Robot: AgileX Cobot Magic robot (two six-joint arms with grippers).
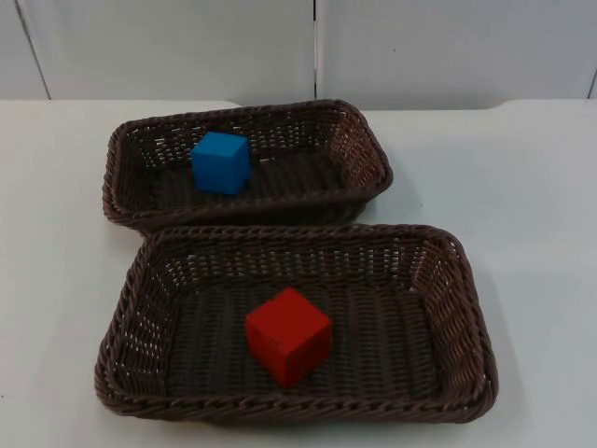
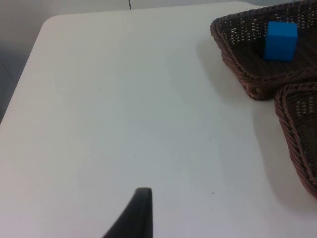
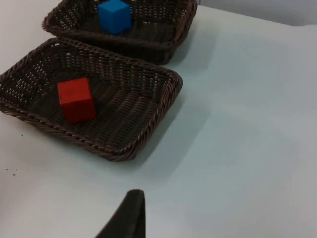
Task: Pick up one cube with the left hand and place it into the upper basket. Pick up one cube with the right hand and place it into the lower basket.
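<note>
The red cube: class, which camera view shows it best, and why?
The top view: the red cube sits central in the lower basket, three faces visible. The right wrist view shows it smaller, off to one side. The left wrist view catches just that basket's rim.

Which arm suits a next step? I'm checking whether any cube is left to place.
Neither: the blue cube lies in the upper basket and the red cube in the lower basket, both arms waiting aside.
</note>
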